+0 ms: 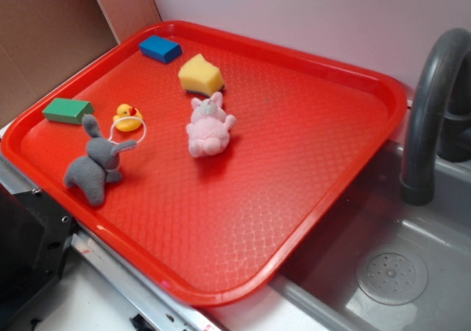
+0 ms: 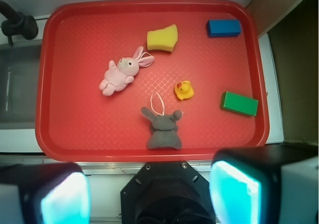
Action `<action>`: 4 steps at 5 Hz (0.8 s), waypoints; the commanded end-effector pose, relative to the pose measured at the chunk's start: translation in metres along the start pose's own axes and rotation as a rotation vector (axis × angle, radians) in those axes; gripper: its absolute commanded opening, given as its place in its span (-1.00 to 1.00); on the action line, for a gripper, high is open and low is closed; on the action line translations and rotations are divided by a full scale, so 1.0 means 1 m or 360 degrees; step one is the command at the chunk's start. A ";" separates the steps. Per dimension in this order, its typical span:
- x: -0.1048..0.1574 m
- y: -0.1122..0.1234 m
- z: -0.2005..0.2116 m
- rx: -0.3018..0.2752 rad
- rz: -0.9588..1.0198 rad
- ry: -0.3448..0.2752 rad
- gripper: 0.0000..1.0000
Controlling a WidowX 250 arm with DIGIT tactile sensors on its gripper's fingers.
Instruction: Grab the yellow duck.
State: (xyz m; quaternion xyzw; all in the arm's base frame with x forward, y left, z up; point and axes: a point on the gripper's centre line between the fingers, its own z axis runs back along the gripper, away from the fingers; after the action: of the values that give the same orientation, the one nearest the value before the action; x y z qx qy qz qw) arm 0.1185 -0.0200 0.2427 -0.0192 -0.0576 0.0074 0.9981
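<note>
The yellow duck [image 1: 127, 117] [image 2: 183, 90] is tiny and glossy with an orange-red beak. It sits on the red tray [image 1: 294, 169] [image 2: 75, 124] near the left side in the exterior view, between a green block and a grey plush. My gripper [image 2: 149, 196] hangs high above the tray's near edge, well apart from the duck. Its two fingers [image 2: 65, 199] stand wide apart with nothing between them. The gripper does not show in the exterior view.
A grey plush bunny [image 1: 96, 165] [image 2: 163, 129] lies just beside the duck. A pink plush bunny [image 1: 208, 127] [image 2: 122, 74], a pale-yellow sponge wedge [image 1: 200, 74] [image 2: 162, 38], a blue block [image 1: 160, 48] [image 2: 224, 28] and a green block [image 1: 67, 111] [image 2: 239, 103] share the tray. A grey sink [image 1: 390, 272] with a dark faucet [image 1: 430, 103] is beside it.
</note>
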 end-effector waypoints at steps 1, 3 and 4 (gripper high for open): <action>0.000 0.000 0.000 0.0000 0.0000 0.0000 1.00; 0.041 0.017 -0.036 0.0265 -0.0760 0.0003 1.00; 0.044 0.032 -0.052 0.0374 -0.0963 0.0076 1.00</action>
State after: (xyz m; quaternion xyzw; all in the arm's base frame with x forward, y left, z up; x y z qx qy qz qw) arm 0.1644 0.0116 0.1885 0.1123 -0.0270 -0.2838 0.9519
